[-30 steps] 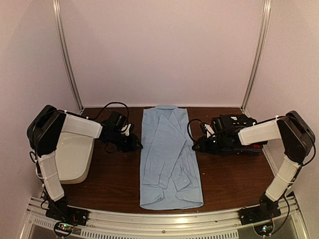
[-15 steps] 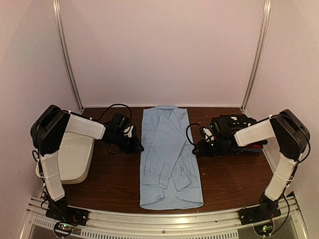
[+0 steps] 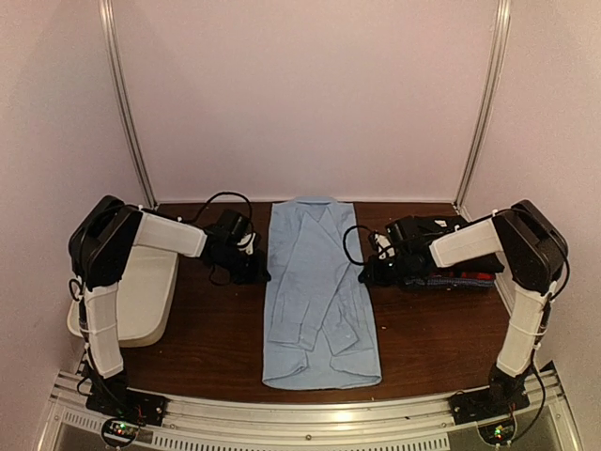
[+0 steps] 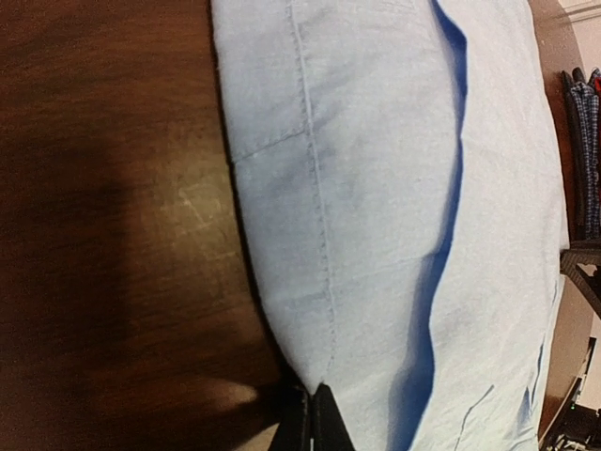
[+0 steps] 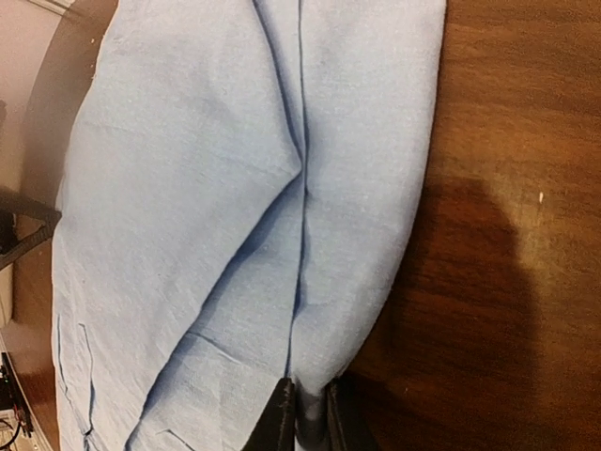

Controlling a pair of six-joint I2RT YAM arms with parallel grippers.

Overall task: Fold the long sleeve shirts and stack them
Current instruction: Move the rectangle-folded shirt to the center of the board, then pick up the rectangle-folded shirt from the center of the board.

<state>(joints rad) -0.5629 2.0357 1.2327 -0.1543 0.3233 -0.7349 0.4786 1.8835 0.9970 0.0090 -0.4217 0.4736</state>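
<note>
The light blue collared shirt (image 3: 317,287) lies lengthwise down the middle of the table, sleeves folded in over its body. My left gripper (image 3: 260,273) is shut on the shirt's left edge (image 4: 282,244); the cloth runs into the closed fingertips (image 4: 319,423). My right gripper (image 3: 366,275) is nearly shut on the shirt's right edge (image 5: 376,235), cloth pinched between its fingertips (image 5: 310,418). A stack of folded shirts in black, red and blue check (image 3: 460,272) sits at the right, partly hidden by my right arm; its edge shows in the left wrist view (image 4: 584,141).
A white plastic tub (image 3: 141,296) stands at the left edge under my left arm. The dark wooden table (image 3: 216,338) shows on both sides of the shirt. Metal rails run along the near edge and up the back corners.
Both grippers have moved slightly towards the back of the table along the shirt's edges. The shirt's upper part has narrowed a little between them.
</note>
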